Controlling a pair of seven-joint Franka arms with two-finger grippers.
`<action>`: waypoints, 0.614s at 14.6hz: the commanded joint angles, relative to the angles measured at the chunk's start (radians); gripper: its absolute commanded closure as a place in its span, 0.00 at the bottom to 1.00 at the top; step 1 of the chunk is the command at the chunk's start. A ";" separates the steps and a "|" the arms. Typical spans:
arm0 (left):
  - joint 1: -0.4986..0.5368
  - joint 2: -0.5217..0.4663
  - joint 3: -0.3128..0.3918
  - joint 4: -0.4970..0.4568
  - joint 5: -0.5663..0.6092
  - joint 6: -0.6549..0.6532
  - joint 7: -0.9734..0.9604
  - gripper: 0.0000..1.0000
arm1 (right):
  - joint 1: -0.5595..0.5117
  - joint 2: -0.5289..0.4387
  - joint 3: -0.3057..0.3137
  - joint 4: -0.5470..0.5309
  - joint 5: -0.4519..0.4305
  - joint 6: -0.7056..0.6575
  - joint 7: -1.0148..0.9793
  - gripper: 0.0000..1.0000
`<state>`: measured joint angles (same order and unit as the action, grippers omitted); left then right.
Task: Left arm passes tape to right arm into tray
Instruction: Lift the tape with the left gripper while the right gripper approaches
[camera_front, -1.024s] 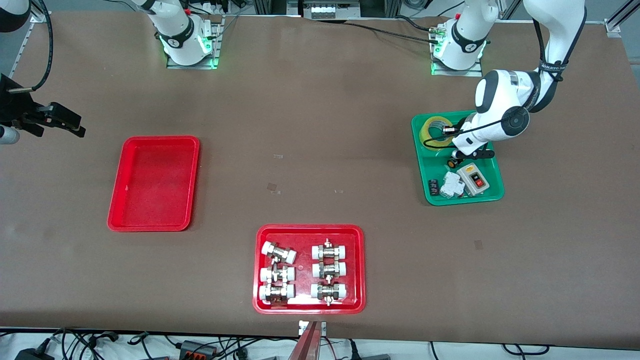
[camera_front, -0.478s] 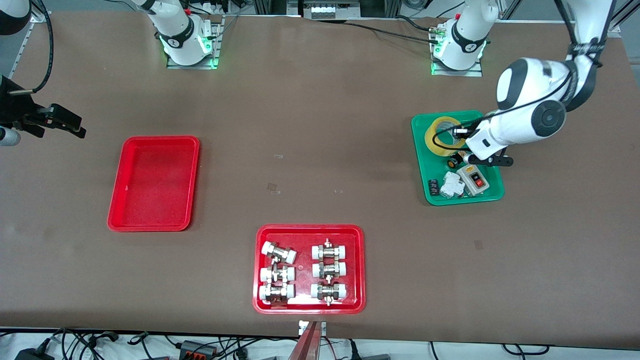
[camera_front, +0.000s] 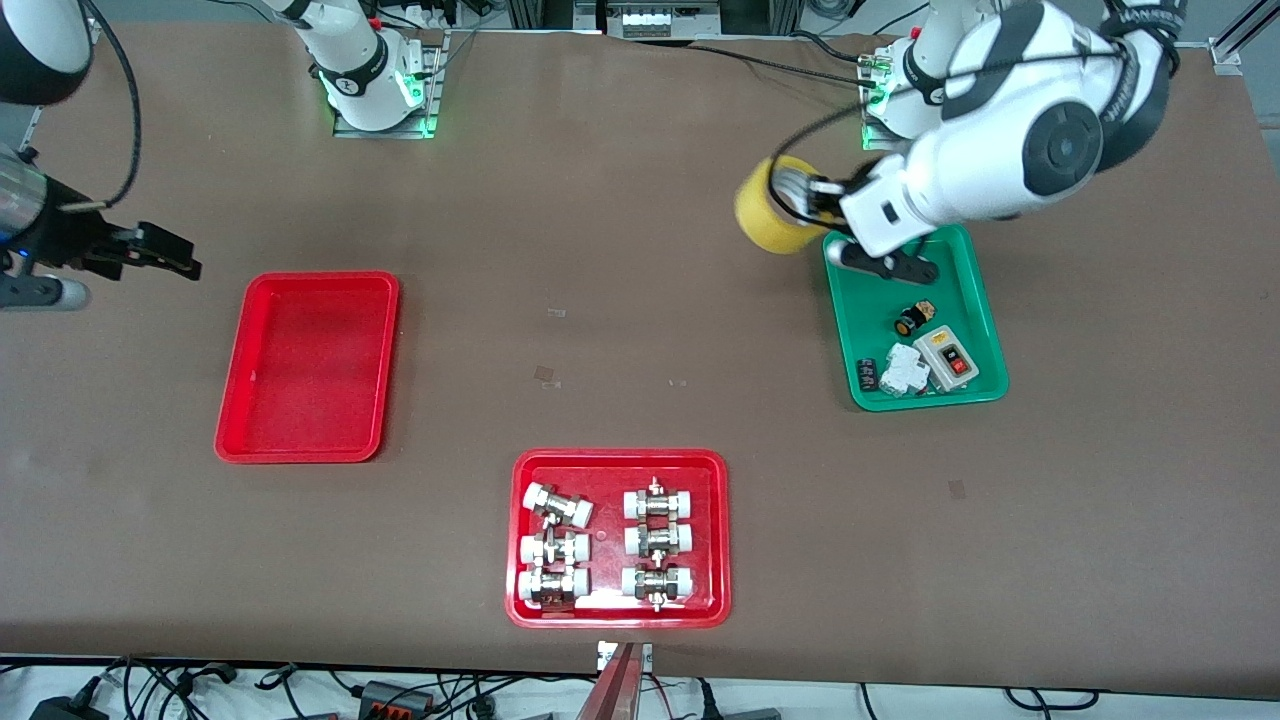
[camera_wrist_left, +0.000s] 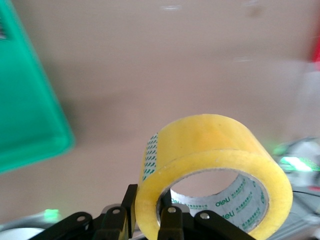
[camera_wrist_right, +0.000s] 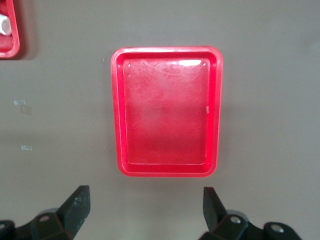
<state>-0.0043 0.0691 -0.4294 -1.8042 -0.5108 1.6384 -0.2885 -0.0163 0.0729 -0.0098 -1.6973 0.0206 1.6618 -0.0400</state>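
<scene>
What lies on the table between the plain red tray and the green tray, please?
In the front view, only bare brown tabletop separates the plain red tray from the green tray; the tape hangs above it, clamped in the left gripper.

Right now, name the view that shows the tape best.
The left wrist view: the tape is large in it, with yellow band, printed core and the left tool clamping its wall. The front view shows it small, partly covered by that tool. The right wrist view shows the empty tray, not the tape.
</scene>
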 joint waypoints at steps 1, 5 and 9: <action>0.006 0.115 -0.084 0.178 -0.167 -0.008 -0.173 1.00 | 0.038 0.079 0.001 0.010 0.012 -0.039 -0.017 0.00; -0.092 0.222 -0.107 0.296 -0.233 0.153 -0.395 1.00 | 0.049 0.082 0.021 0.030 0.117 -0.054 -0.038 0.00; -0.126 0.314 -0.107 0.368 -0.256 0.196 -0.486 1.00 | 0.111 0.104 0.022 0.031 0.304 -0.057 -0.038 0.00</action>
<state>-0.1180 0.3167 -0.5307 -1.5307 -0.7448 1.8448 -0.7246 0.0584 0.1659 0.0140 -1.6858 0.2556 1.6239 -0.0598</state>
